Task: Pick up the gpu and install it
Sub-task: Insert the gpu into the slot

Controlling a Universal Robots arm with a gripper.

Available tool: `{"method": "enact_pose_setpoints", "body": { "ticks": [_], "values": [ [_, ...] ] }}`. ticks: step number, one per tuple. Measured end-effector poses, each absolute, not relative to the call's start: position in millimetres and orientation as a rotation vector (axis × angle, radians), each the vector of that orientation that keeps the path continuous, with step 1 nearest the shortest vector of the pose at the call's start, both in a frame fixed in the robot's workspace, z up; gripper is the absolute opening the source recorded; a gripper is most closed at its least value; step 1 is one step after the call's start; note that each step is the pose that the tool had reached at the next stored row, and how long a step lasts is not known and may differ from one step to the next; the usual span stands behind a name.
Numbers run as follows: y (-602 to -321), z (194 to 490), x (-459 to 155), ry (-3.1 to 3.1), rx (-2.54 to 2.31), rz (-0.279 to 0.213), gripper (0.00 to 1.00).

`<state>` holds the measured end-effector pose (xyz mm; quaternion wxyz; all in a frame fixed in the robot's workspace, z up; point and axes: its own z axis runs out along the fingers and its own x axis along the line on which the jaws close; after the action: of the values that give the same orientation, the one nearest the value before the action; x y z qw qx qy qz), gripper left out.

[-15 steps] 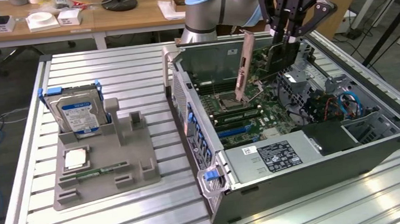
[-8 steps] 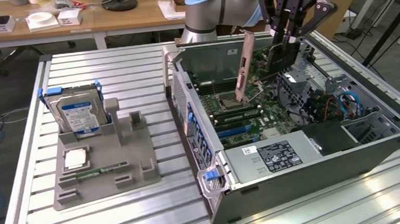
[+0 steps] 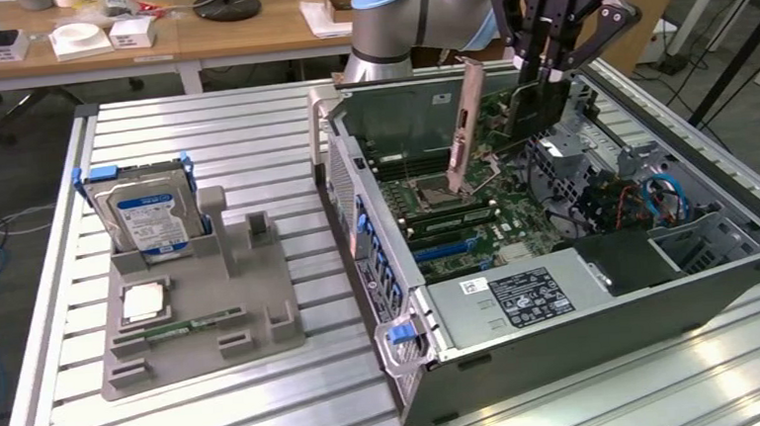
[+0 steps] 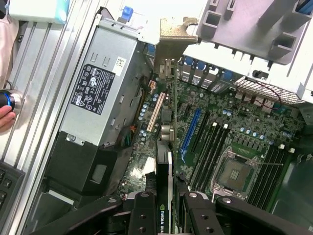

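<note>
Black fingers (image 3: 549,59) grip the gpu (image 3: 530,105) by its top edge, holding it upright over the open computer case (image 3: 649,286) at the upper right of the exterior frame. Its metal bracket (image 3: 465,129) hangs down toward the motherboard (image 3: 473,207). A hard drive (image 3: 150,219) stands in a grey holder (image 3: 216,332) on the bench (image 3: 257,141).

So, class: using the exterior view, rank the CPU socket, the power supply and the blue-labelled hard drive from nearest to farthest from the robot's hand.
1. CPU socket, on the board just below the hand.
2. Power supply, at the case's near end.
3. Hard drive, upright in the grey holder at the view's left.
</note>
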<state>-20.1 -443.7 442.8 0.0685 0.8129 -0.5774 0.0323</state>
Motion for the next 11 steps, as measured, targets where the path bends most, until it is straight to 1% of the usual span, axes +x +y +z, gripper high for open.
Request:
{"method": "enact_pose_setpoints", "body": {
  "ticks": [11],
  "values": [
    [-443.7,441.9,-20.0,-1.891,2.329,0.084,0.26]
  ]
}}
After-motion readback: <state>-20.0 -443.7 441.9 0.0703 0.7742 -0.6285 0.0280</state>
